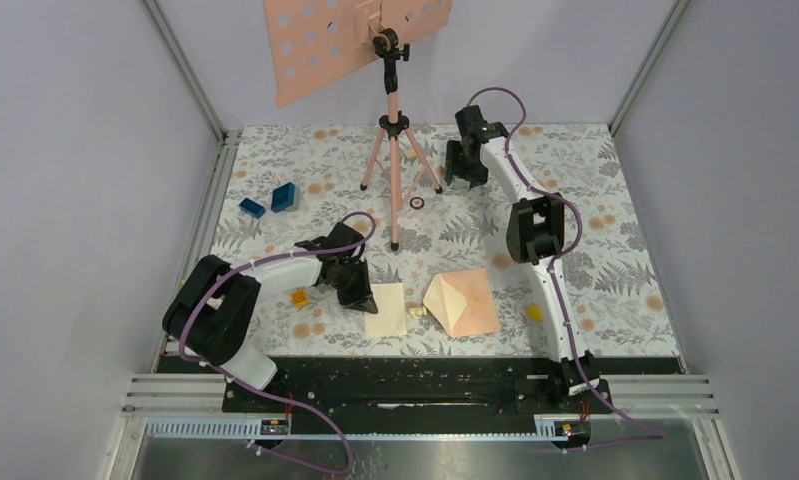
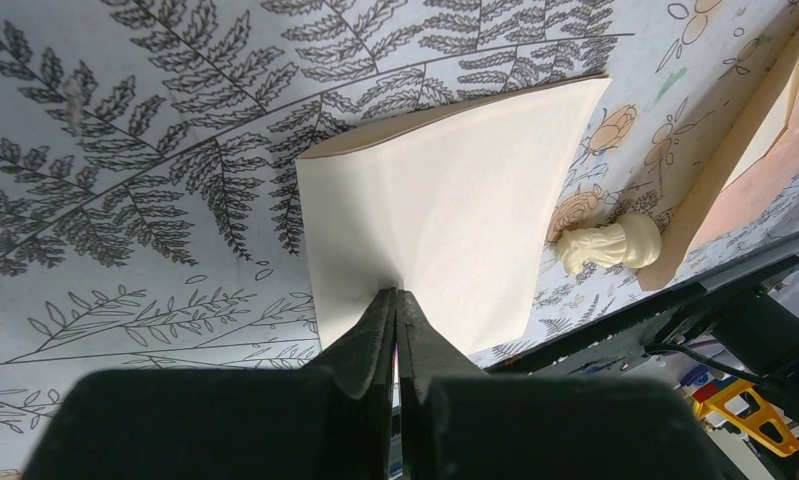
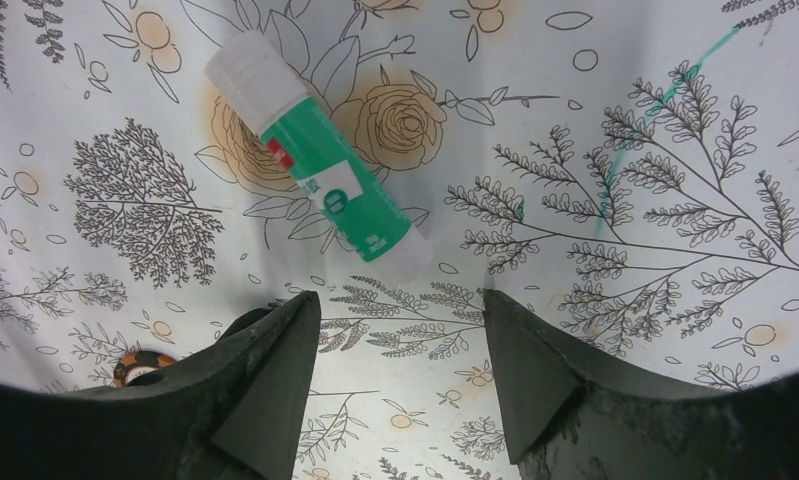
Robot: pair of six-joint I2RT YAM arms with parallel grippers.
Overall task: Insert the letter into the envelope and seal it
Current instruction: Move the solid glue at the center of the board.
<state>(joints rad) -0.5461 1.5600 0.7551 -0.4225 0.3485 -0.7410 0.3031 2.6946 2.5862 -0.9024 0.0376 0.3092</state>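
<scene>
The letter, cream back up, lies just left of the envelope, with a small cream piece between them. The left gripper, on the nearer arm, pinches the letter's edge farthest from the envelope, so the sheet should travel rightward. The right gripper hangs wide open and empty over a glue stick, well beyond the envelope.

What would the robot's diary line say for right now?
left fingers: shut on cream paper letter | right fingers: open, near green-and-white glue stick | peach paper envelope: letter not inside
</scene>
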